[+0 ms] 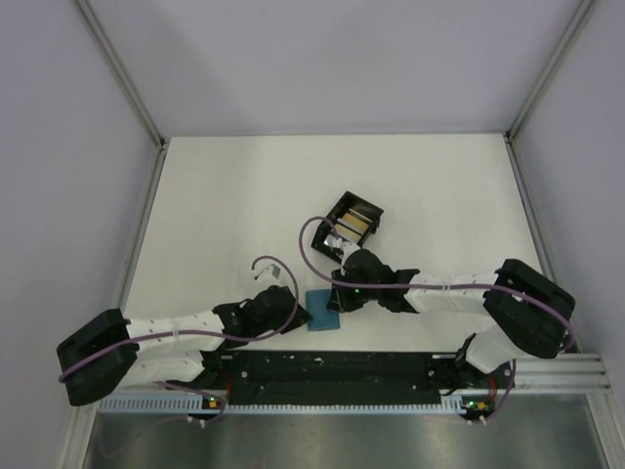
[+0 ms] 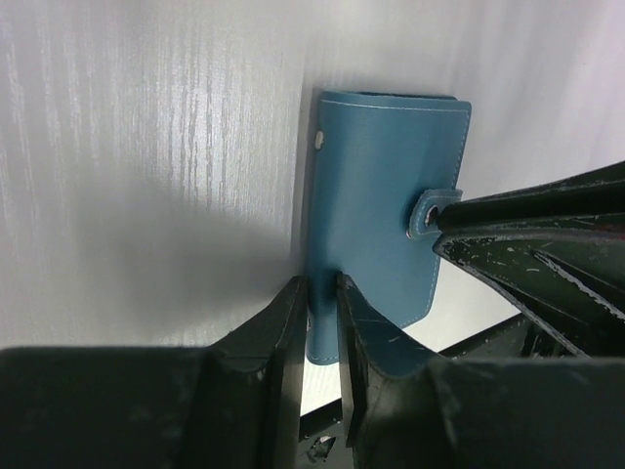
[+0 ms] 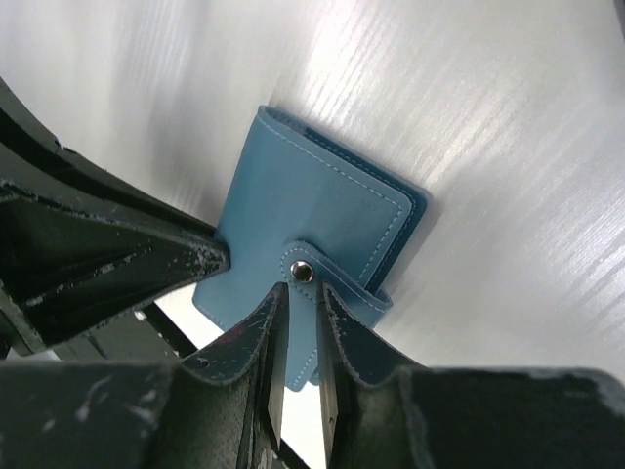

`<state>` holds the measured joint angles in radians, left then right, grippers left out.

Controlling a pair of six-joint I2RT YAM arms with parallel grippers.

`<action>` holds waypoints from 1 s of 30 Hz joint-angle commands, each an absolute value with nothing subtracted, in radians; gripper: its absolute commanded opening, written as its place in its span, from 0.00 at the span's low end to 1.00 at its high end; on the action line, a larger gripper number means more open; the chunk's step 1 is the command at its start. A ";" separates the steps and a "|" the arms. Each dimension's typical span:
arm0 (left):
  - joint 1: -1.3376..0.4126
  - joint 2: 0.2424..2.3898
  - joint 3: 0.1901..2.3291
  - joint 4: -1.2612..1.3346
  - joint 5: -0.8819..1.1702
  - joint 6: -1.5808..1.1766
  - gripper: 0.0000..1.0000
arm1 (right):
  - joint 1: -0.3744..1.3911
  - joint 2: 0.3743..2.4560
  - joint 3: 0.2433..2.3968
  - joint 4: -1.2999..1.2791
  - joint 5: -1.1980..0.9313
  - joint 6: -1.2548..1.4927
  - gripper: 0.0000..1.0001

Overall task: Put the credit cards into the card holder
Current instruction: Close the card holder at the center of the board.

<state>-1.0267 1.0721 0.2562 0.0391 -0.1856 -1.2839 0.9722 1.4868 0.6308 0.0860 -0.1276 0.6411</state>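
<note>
Lying near the table's (image 1: pixel 225 195) front edge, the card holder (image 1: pixel 323 321) is clamped — left gripper (image 2: pixel 322 285) on its border, right gripper (image 3: pixel 301 293) on its snap strap (image 3: pixel 344 283). Top view alone shows the credit cards (image 1: pixel 355 227) — inside a black tray (image 1: pixel 342 203).

The white-and-black left arm (image 1: pixel 176 327) reaches in from lower left and the white-and-black right arm (image 1: pixel 449 288) from lower right, meeting at lower centre. The left black two-finger gripper (image 2: pixel 320 285) and the right black two-finger gripper (image 3: pixel 301 293) are both pinched nearly closed.

Card holder (image 2: pixel 391 195) hemmed between left hand (image 2: pixel 320 288) and right hand (image 3: pixel 305 293)
</note>
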 commanded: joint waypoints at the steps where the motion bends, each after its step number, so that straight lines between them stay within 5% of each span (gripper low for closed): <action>1: -1.034 1.091 0.268 0.005 -0.207 -1.272 0.25 | 0.959 1.520 0.689 0.065 -0.103 0.653 0.18; 30: -1.034 1.092 0.288 -0.035 -0.236 -1.252 0.25 | 0.959 1.440 0.725 -0.026 -0.043 0.634 0.22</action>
<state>-1.0302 1.0782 0.2733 0.0147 -0.1997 -1.2758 0.9634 1.4929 0.6899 -0.0135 -0.0807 0.6479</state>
